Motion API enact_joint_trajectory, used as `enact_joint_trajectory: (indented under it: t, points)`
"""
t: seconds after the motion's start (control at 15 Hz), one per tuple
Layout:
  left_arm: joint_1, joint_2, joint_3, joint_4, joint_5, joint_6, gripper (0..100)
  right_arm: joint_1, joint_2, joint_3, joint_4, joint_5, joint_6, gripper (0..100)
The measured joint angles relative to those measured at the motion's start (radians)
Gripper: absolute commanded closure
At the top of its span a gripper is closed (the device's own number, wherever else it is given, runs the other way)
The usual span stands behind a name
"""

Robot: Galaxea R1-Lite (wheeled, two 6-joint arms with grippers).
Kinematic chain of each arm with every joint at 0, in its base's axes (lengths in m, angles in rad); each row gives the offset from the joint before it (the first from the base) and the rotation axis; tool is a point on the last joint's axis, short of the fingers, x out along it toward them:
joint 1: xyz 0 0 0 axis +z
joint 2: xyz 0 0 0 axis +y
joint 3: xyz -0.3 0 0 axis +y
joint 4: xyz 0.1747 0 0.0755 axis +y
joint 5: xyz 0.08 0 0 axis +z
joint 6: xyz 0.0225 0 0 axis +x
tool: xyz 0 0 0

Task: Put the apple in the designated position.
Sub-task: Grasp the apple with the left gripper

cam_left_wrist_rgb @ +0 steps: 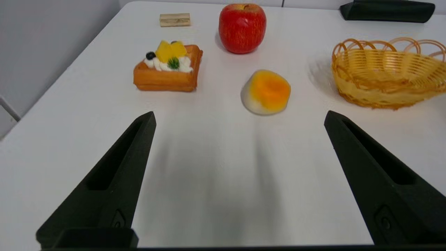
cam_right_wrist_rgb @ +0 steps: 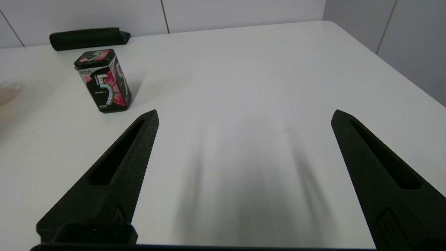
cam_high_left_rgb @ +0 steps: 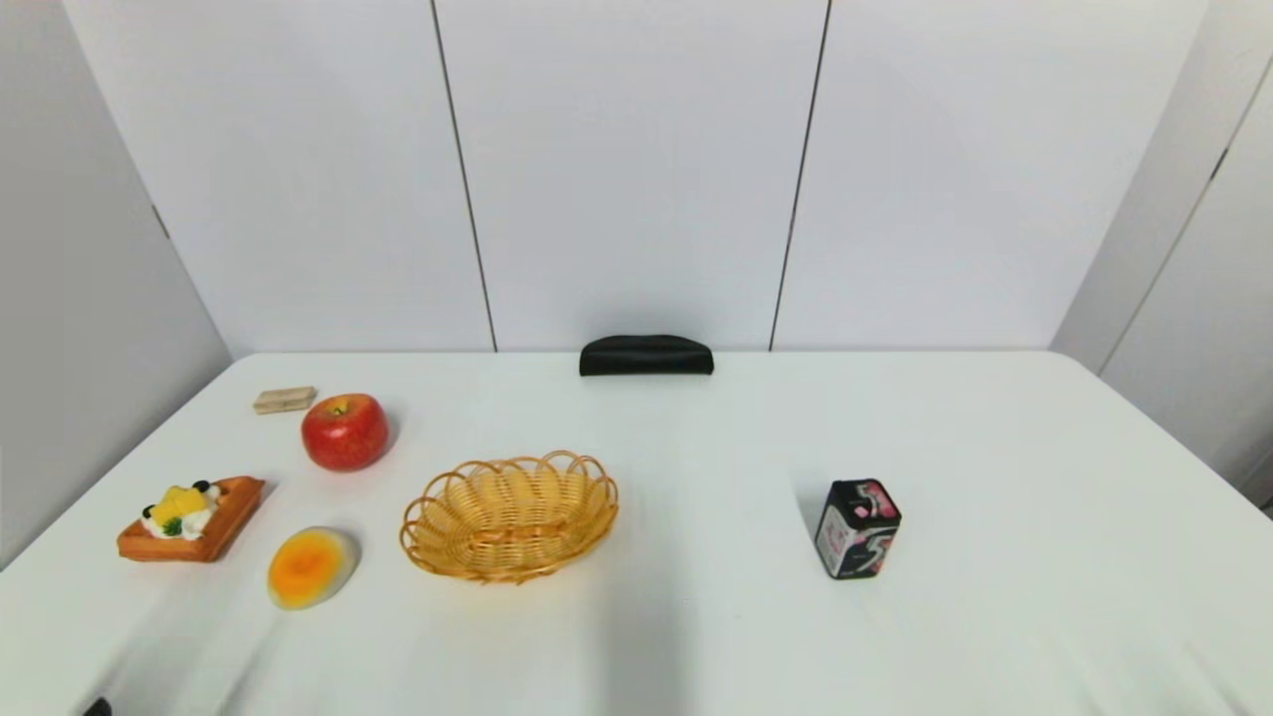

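On table's left side: apple upright beside wooden block. Left gripper wide, empty, short of egg-like oval. Right gripper wide, empty, near black tin.

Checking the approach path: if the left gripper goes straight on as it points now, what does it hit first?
Probably the orange-and-white egg piece, lying ahead of the open left gripper. The apple sits behind it, nearly in line. Depth is hard to judge.
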Motion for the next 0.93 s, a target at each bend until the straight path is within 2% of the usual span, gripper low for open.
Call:
enact_joint_trajectory:
  t: [0.53,0.93]
  points:
    - [-0.004,0.885,-0.478,-0.156,-0.002,-0.001,0,0.0,0.0,0.0,0.0,0.0,0.0,0]
    - [-0.046,1.408,-0.849,-0.192,-0.007,-0.001,0,0.0,0.0,0.0,0.0,0.0,0.0,0]
